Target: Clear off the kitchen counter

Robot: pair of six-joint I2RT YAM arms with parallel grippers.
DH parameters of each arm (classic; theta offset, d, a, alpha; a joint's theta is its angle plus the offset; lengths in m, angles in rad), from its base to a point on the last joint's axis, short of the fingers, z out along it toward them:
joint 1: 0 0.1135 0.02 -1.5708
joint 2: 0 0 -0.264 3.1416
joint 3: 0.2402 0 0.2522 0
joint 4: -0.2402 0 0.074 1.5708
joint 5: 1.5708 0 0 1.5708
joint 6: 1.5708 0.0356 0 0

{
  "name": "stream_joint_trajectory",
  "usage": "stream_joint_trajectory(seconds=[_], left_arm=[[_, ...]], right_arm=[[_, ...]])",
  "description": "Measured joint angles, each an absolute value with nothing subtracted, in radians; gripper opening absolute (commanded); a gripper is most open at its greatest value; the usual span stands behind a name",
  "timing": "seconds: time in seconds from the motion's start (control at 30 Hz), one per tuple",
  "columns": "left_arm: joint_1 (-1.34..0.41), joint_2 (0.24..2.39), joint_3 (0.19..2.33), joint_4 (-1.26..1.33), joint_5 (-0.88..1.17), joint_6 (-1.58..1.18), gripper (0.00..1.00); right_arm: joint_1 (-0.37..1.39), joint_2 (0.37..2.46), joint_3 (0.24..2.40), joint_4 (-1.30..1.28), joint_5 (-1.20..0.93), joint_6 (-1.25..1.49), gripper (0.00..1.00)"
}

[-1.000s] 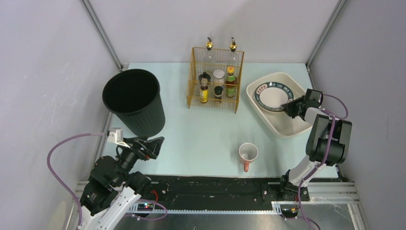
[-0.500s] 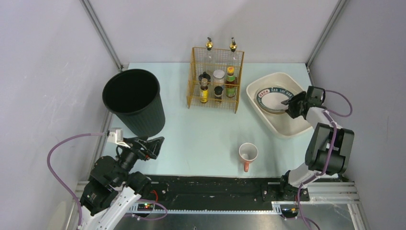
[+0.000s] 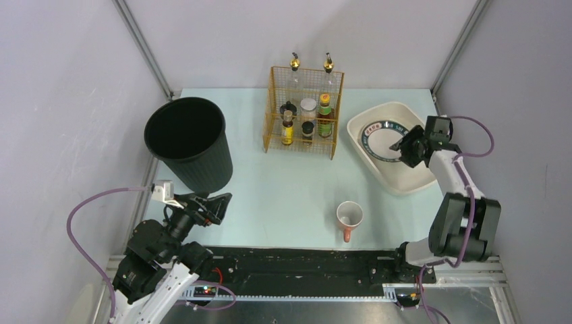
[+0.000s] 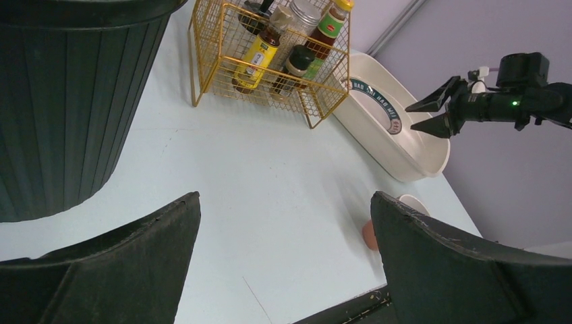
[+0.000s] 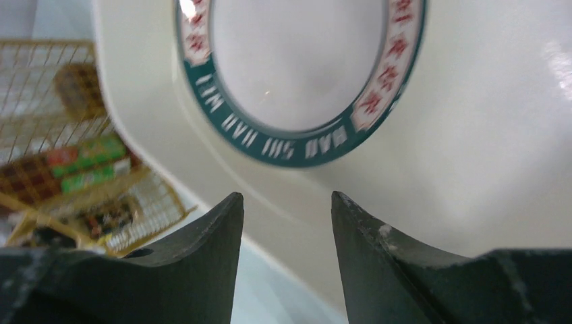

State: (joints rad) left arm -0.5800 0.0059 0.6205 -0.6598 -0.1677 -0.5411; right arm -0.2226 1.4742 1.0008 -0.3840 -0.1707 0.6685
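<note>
Kitchen counter surface (image 3: 283, 189), pale green, seen from above, with the two arms at its near edge. A mug (image 3: 349, 217) is on it close to the front rail, apart from everything else. A wire rack (image 3: 303, 111) of bottles and a black bin (image 3: 185, 138) stand further back. A white tub (image 3: 394, 187) at the right rear holds a green-rimmed plate (image 3: 379, 135).

The right hand (image 3: 403, 150) hovers over the tub just beside the plate's rim, its fingers moderately parted and holding nothing. The left hand (image 3: 217, 202) is held high over the front-left of the surface, spread wide and empty.

Likely hazards:
- **Tub and plate:** a low sideways exit by the right hand could catch the tub wall or the plate rim and shift either one.
- **Mug:** it sits near the rail, so a glancing approach could push it over the front edge. A grip on its smooth curved wall may also slip.
- **Setting the mug down:** placing it on the plate risks a chip.
- **Left arm:** a reach toward the mug passes close to the bin.
</note>
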Motion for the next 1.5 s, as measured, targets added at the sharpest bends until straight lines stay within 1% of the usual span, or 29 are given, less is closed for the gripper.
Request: stream_joint_trajectory(seconds=[0.2, 0.27, 0.5, 0.63, 0.77, 1.0, 1.2, 1.5], left_arm=[[-0.580, 0.006, 0.620, -0.659, -0.153, -0.542, 1.00], [-0.580, 0.006, 0.620, -0.659, -0.152, -0.541, 1.00], [-0.580, 0.006, 0.620, -0.659, -0.149, -0.541, 1.00], [-0.580, 0.006, 0.620, -0.659, -0.149, -0.541, 1.00], [-0.580, 0.006, 0.620, -0.659, -0.149, -0.541, 1.00], [-0.580, 0.006, 0.620, -0.659, -0.150, -0.542, 1.00], [-0.580, 0.006, 0.620, -0.659, -0.150, -0.541, 1.00], [-0.580, 0.006, 0.620, -0.659, -0.150, -0.542, 1.00]], right_arm=[[-0.109, 1.268, 1.014, -0.498, -0.141, 0.598, 0.54], [-0.044, 1.202, 1.028, -0.541, -0.130, 0.574, 0.54], [0.152, 1.065, 1.069, -0.684, -0.120, 0.495, 0.53], [0.245, 1.039, 1.069, -0.765, -0.115, 0.466, 0.53], [0.377, 1.029, 1.069, -0.844, -0.084, 0.451, 0.53], [0.572, 1.015, 1.069, -0.972, 0.050, 0.477, 0.53], [0.641, 1.002, 1.062, -1.020, 0.120, 0.528, 0.53], [0.672, 1.000, 0.980, -1.029, 0.134, 0.577, 0.53]])
